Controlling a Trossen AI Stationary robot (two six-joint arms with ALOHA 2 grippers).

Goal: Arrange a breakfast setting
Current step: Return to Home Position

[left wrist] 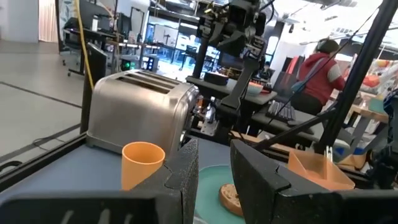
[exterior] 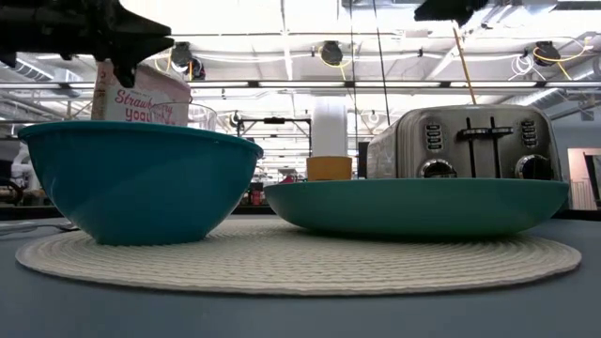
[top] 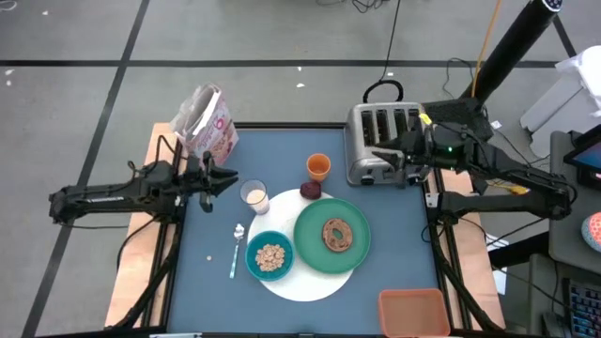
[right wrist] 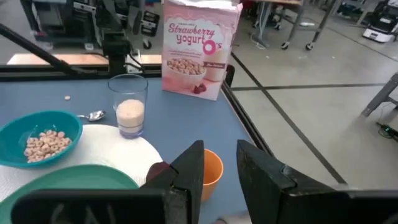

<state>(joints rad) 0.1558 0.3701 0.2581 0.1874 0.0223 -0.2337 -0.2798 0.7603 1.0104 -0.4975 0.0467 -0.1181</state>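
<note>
Status, clock read off the high view, centred on the green plate (top: 355, 250).

Setting looks done to me:
- Plate sits on the white mat (top: 310, 284) with the bread ring (top: 336, 235) on it.
- Teal bowl (top: 250, 253) of cereal at 8, just beside the plate.
- Dark-red fruit (top: 310, 191) at 11, on the mat edge.
- Milk glass (top: 254, 197) at 10.
- Orange cup (top: 318, 167) at 12, off the mat.
- Spoon (top: 234, 255) at 9, on the desk (top: 394, 272) beside the mat.

What's left is only parking the 2 arms, I'd say.
- Left tool (left wrist: 214, 163) hangs at the desk's 9 edge near the glass. Fingers are parted a moderate gap with nothing between them.
- Right tool (right wrist: 221, 158) is over the toaster (top: 380, 141) at 1. Same state: parted, empty.

Blind spots:
- Low view gives bowl, plate, cup and toaster. Bread ring and fruit are hidden behind the rims.
- Can't tell if the fruit touches the plate rim.
- Right wrist view shows only the spoon's head.
- Tray (top: 413, 310) at 5 is cut by the desk corner and holds nothing I can see.
</note>
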